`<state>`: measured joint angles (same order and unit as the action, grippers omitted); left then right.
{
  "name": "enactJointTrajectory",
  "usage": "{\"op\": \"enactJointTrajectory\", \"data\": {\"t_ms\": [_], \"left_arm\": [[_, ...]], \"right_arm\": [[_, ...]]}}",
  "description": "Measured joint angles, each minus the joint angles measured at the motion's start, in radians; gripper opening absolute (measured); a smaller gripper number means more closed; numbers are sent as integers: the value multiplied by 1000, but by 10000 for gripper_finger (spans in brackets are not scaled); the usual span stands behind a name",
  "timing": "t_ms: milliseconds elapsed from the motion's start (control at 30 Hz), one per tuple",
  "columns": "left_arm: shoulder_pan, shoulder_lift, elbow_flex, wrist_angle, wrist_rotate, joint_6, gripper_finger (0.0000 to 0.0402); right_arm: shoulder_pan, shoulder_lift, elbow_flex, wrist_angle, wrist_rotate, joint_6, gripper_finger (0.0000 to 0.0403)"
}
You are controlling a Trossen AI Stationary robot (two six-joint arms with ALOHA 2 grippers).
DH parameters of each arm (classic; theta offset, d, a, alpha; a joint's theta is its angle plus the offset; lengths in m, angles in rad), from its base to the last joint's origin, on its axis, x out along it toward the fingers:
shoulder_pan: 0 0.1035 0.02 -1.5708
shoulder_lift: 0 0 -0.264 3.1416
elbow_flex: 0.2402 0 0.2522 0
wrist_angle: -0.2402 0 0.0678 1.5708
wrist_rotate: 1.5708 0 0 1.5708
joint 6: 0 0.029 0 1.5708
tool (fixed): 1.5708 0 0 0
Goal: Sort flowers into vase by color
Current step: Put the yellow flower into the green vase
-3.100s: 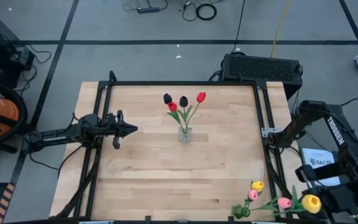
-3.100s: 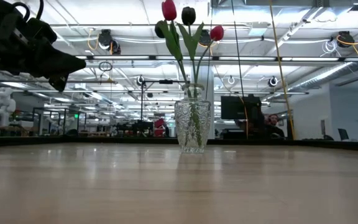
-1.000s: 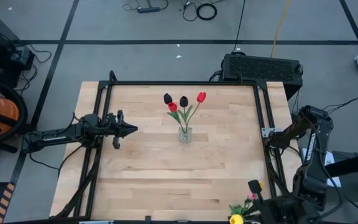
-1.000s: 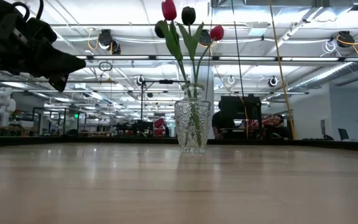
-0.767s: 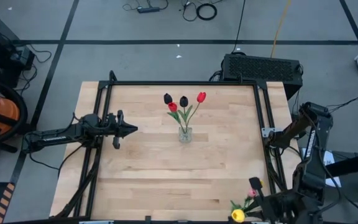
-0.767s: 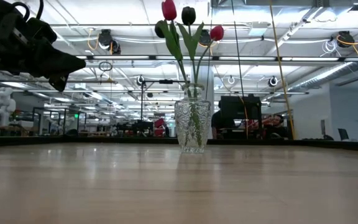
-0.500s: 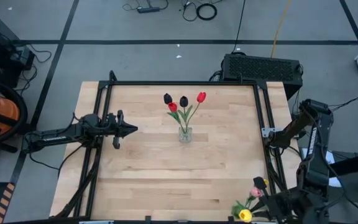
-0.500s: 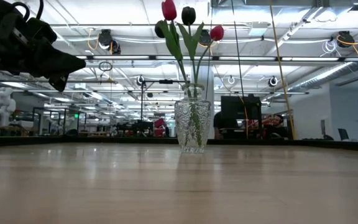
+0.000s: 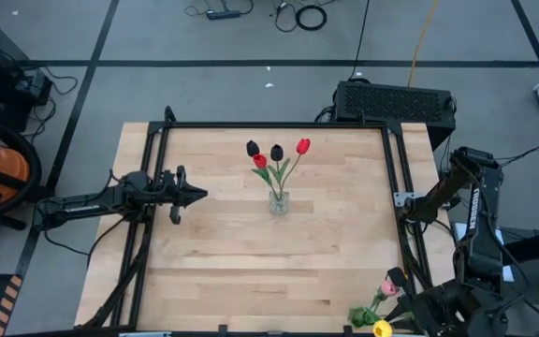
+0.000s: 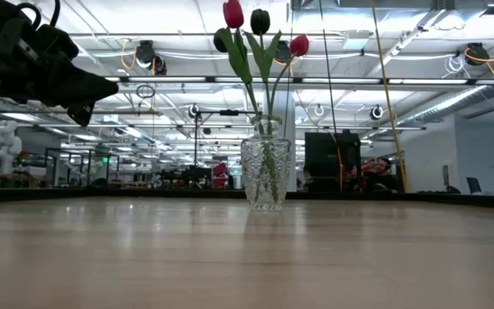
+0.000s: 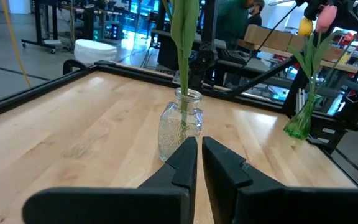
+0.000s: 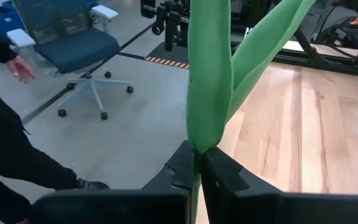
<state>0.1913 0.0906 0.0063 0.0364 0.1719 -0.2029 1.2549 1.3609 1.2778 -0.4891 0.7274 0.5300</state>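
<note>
A glass vase (image 9: 279, 201) stands mid-table with two red and two black tulips (image 9: 276, 153) in it; it also shows in the low view (image 10: 265, 176) and the left wrist view (image 11: 180, 127). My right gripper (image 9: 405, 316), at the table's near right corner, is shut on at least one tulip, a yellow one; in the left wrist view (image 11: 306, 26) a pink and a yellow one stand heads up in a green vase. My left gripper (image 9: 201, 195) is shut and empty, held above the table left of the vase. My right gripper pinches the green stem (image 12: 197, 163) between its two fingers, just below the point where the long leaves (image 12: 209, 74) branch off. The fingers lie across the stem, coming from the table's right side. The yellow head stands above the hold. One stem or several, I cannot tell.
A black frame rail (image 9: 402, 234) runs along the table's right edge beside the held flowers. A person's hand (image 12: 20, 68) and an office chair (image 12: 73, 43) are on the floor beyond the near corner. A black box (image 9: 396, 101) sits behind the far edge.
My right gripper has moved away from the table's right edge with the yellow tulip; the yellow head has shifted left along the near edge. The vase and my left gripper have kept still.
</note>
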Motion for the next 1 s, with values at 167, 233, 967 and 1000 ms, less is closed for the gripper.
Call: {"op": "enactJointTrajectory", "data": {"t_ms": [167, 233, 967, 1000], "left_arm": [[0, 0, 0, 0, 0, 0, 31], [0, 0, 0, 0, 0, 0, 31], [0, 0, 0, -1, -6, 0, 31], [0, 0, 0, -1, -6, 0, 31]], "right_arm": [[-1, 0, 0, -10, -1, -16, 27], [-1, 0, 0, -35, -1, -17, 32], [-4, 0, 0, -157, 5, -16, 9], [-4, 0, 0, -158, 7, -15, 10]]}}
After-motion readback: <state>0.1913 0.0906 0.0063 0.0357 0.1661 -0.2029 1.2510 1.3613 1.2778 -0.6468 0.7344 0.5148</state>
